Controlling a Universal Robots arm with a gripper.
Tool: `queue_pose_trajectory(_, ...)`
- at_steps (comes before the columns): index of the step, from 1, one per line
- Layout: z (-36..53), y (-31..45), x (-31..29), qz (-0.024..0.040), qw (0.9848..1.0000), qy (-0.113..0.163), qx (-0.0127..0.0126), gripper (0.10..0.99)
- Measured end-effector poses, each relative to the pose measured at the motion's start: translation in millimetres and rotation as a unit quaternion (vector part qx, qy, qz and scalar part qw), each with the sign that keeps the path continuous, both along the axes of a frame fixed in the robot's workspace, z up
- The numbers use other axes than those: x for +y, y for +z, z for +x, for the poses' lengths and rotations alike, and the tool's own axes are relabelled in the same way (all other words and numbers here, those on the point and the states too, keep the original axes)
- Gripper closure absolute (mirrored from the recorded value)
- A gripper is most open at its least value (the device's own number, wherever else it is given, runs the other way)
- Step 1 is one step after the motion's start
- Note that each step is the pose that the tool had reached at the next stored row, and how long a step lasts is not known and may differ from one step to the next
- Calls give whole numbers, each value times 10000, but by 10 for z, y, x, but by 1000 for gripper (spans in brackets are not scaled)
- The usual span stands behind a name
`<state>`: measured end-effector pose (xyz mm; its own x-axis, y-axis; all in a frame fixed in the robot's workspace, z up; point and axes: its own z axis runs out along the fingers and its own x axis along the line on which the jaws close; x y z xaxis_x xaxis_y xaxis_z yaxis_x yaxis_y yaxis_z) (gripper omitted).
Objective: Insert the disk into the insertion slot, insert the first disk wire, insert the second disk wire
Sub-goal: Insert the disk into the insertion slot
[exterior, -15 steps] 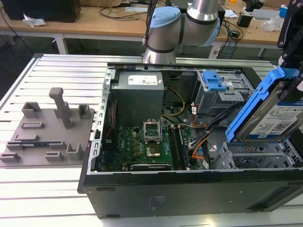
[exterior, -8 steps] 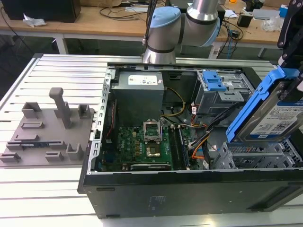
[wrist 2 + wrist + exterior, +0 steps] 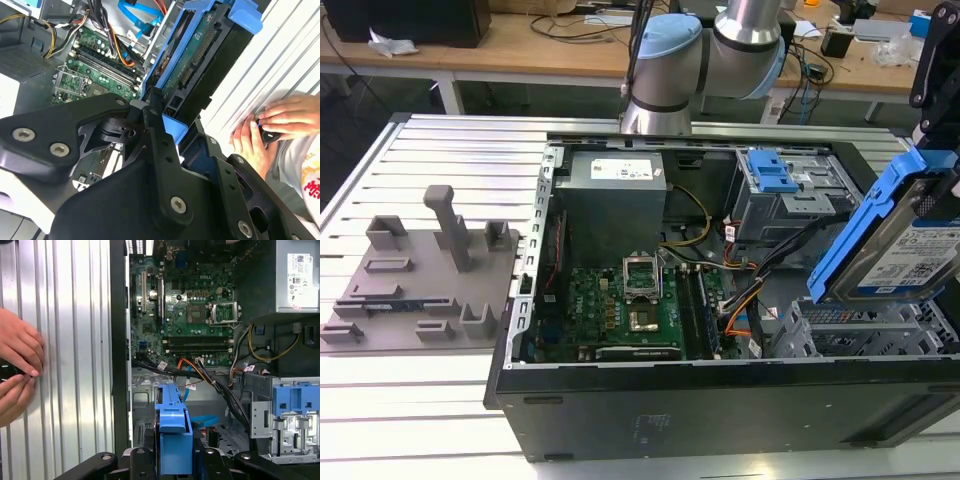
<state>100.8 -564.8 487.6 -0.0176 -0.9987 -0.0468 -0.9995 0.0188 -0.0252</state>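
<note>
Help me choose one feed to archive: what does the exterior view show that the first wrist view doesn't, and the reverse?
Exterior view, not the first wrist view: the grey fixture plate, the arm's joints and the disk's white label. First wrist view, not the exterior: a person's hands. Both: the disk held in the end effector, the motherboard and the power supply.

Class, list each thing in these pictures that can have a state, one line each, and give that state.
gripper: shut on the disk
the disk: held tilted above the case, not in the slot
the insertion slot: empty
computer case: lying on its side, open, side panel off
</note>
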Motion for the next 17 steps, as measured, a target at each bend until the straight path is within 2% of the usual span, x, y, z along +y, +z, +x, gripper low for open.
queue_pose_trajectory(1,0,-6,0,0,10000,-6,-19,722)
queue_pose_trajectory(5,0,-11,2,-1,10000,-8,-22,722)
queue_pose_trajectory(7,34,-21,19,-11,10000,-8,-21,722)
queue_pose_trajectory(14,79,-61,149,-80,10000,-7,-10,722)
queue_pose_trajectory(17,88,-94,170,-109,9999,-6,-4,722)
